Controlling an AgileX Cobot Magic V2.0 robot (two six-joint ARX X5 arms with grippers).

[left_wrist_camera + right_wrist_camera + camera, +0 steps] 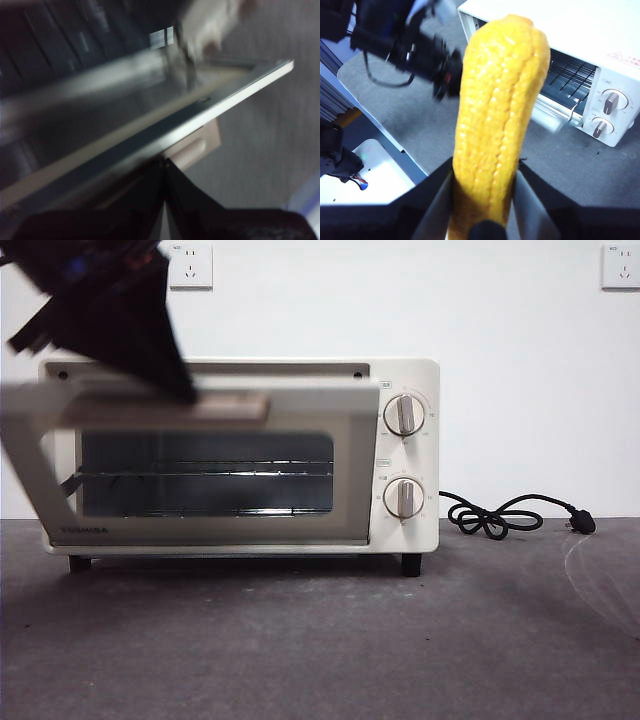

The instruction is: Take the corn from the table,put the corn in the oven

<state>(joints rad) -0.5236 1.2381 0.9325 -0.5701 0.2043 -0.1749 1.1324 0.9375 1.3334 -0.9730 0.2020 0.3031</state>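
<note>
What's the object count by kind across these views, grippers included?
Oven: 1, door partly open
Oven knobs: 2
Power cord: 1
Wall sockets: 2
Corn: 1, held in the right gripper
Grippers: 2, the left gripper at the door's edge
Total: 9

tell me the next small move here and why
Probably the left gripper should pull the oven door further down: it is at the door's top edge and the door is only partly open. The right gripper holds the corn away from the oven, so the opening must widen before it goes in.
</note>
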